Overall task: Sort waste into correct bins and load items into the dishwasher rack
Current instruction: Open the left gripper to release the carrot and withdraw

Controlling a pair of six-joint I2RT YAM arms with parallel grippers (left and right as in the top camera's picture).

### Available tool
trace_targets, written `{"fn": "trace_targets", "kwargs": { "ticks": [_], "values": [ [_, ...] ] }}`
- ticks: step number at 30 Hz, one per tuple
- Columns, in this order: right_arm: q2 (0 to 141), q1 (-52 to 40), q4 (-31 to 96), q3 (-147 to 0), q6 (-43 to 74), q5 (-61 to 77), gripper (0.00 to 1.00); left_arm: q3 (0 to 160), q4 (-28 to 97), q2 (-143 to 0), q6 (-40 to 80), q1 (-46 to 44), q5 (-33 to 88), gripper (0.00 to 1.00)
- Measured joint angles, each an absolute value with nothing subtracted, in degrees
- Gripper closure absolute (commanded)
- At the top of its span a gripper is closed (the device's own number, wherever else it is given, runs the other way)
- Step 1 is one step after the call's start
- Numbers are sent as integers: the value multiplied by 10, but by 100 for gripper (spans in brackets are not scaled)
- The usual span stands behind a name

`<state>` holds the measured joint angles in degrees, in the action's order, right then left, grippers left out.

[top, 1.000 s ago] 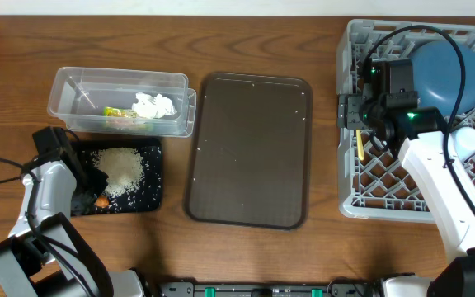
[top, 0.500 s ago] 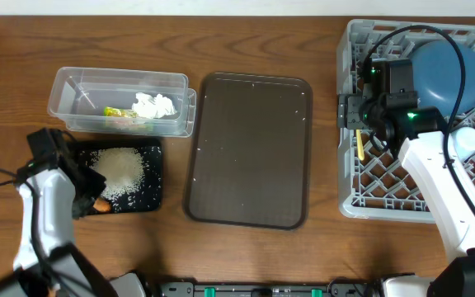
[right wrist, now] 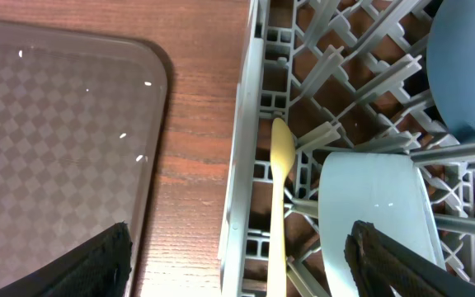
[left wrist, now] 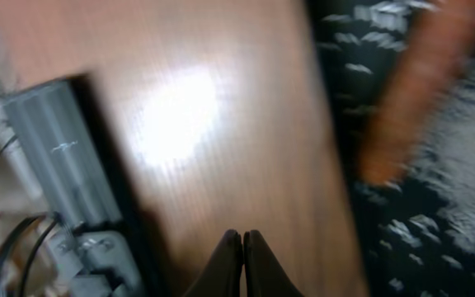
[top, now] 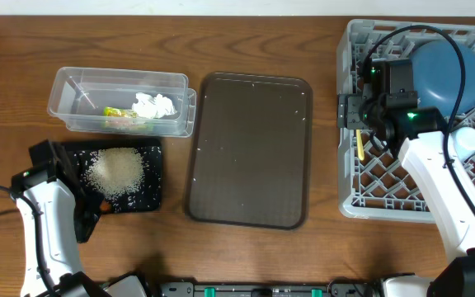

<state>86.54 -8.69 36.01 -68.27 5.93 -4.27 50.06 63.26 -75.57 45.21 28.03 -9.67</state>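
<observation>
The left gripper [top: 91, 211] sits at the front-left corner of the black tray [top: 152, 195], near the bench's [top: 7, 49] front edge. Its fingers [left wrist: 242, 257] are pressed together with nothing between them, over bare wood just off the tray. The orange stick [top: 103, 204] lies in the tray beside them, blurred in the left wrist view, with the rice [top: 119, 172] heaped further in. Behind the tray, the clear tub [top: 72, 91] holds the tissue [top: 155, 105] and the yellow-green wrapper [top: 118, 112]. The brown tray [top: 250, 148] lies mid-bench.

The right gripper [right wrist: 237, 243] hangs over the left edge of the grey rack [top: 351, 186], fingers spread wide and holding nothing. Below it, the yellow spoon [right wrist: 280, 194] lies in the rack along that edge, next to a pale blue vessel [right wrist: 376, 210]; whether it is a cup or a bowl I cannot tell. The blue plate [top: 439, 70] leans at the rack's back.
</observation>
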Motion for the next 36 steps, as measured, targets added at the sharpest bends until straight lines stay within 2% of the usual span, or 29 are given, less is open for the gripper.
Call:
{"fn": "trace_targets", "kwargs": {
  "ticks": [6,15,26,36],
  "values": [
    [865,-87,360,-683,59,-43,18,501,643,-756,536,280,-135,94],
    [865,-87,360,-683,59,-43,18,469,598,-756,580,280,-147,93],
    [865,-87,360,-683,59,-43,18,405,500,-759,570,280,-128,94],
    [865,-87,360,-683,59,-43,18,397,441,-828,533,280,-91,94]
  ]
}}
